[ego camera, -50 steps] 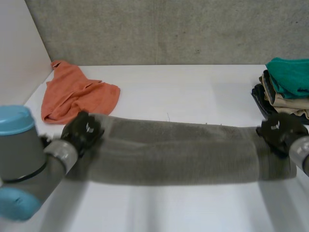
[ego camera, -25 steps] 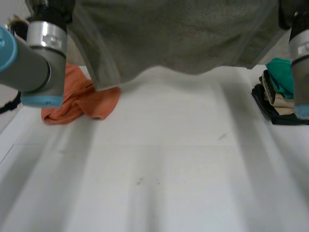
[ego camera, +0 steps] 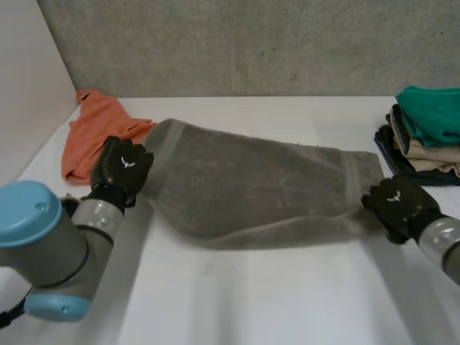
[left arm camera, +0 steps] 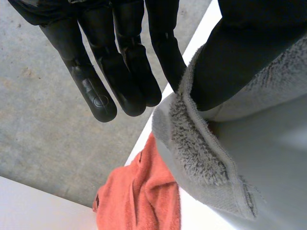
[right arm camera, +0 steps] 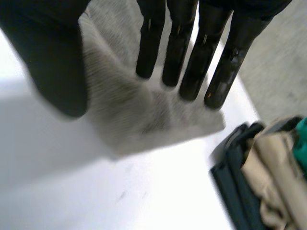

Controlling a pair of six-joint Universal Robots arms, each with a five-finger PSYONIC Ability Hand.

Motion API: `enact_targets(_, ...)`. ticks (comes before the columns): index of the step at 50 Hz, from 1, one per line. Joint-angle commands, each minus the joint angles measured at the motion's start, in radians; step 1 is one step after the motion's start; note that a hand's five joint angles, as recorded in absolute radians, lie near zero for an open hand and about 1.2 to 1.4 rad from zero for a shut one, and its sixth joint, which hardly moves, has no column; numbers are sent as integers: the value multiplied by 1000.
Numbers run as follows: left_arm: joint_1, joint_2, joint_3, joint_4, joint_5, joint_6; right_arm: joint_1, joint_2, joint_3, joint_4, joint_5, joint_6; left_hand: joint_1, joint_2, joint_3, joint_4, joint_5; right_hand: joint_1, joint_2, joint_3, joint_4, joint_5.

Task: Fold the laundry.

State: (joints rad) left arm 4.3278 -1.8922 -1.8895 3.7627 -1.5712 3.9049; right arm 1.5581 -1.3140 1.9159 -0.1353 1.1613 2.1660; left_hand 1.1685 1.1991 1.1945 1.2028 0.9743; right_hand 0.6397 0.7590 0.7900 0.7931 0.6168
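From the head view, the grey towel [ego camera: 259, 187] lies spread on the white table [ego camera: 287, 295], with the left hand [ego camera: 121, 167] at its left edge and the right hand [ego camera: 399, 205] at its right corner. The left wrist view has the left hand [left arm camera: 120, 62] pinching the towel [left arm camera: 201, 148] rim between thumb and straight fingers. The right wrist view has the right hand [right arm camera: 192, 52] spread wide over the towel [right arm camera: 129, 110] corner, gripping nothing.

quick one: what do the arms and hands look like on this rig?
Arms: chunky grey cylindrical joints, light-blue cap on the left arm, silver wrist rings. Left hand and right hand: black, textured backs with a small white mark.
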Motion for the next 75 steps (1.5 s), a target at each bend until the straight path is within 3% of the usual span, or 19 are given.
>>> enact_targets(1, -5, 44, -39, -1, -1, 1, -46, -57, -73, 145, -2, 66, 228, 197, 202, 193, 247, -164, -284, -315, -318, -316)
enact_targets(5, -5, 47, -37, -3, -1, 1, -46, -60, -142, 164, 3, 254, 228, 197, 202, 193, 247, -138, -257, -288, -291, -290)
enact_targets(9, -5, 45, -36, -3, -1, 1, -38, -56, -251, 287, 6, 437, 228, 197, 202, 193, 247, -76, -196, -227, -230, -228)
enact_targets(13, -5, 45, -37, -3, -1, 1, -40, 25, -354, 428, 0, 498, 228, 197, 202, 193, 247, -41, -160, -191, -195, -193)
enact_targets(20, -4, 47, -37, -3, -1, 1, 48, 156, -457, 533, 34, 480, 228, 197, 202, 193, 247, 0, -119, -150, -153, -152)
enact_targets(25, -4, 47, -36, -3, -1, 1, 91, 186, -457, 505, 102, 413, 228, 197, 202, 193, 247, -26, -145, -176, -180, -178)
enact_targets(35, 0, 45, -36, -3, 0, 1, 168, 234, -492, 396, 169, 417, 228, 197, 202, 193, 247, -132, -251, -282, -285, -284)
enact_targets(44, 0, 47, -37, -4, 0, 1, 235, 320, -584, 402, 204, 410, 228, 197, 202, 193, 247, -132, -251, -282, -285, -284)
enact_targets(55, 6, 47, -36, -6, 0, 2, 250, 412, -661, 418, 322, 348, 228, 197, 202, 193, 247, -109, -228, -259, -262, -260)
enact_targets(59, 9, 50, -36, -11, 0, 2, 255, 424, -663, 421, 348, 307, 228, 197, 202, 193, 247, 61, -58, -89, -92, -91)
enact_targets(60, 9, 53, -36, -12, 0, 4, 257, 420, -661, 425, 351, 302, 228, 197, 202, 193, 247, 289, 169, 138, 135, 137)
enact_targets(64, 9, 64, -37, -35, -1, 4, 255, 386, -646, 450, 347, 310, 228, 197, 202, 193, 247, 756, 637, 606, 602, 604)
enact_targets(75, 9, 165, -48, -221, -7, 20, 228, 217, -532, 537, 301, 290, 228, 197, 202, 193, 247, 757, 637, 606, 603, 605)
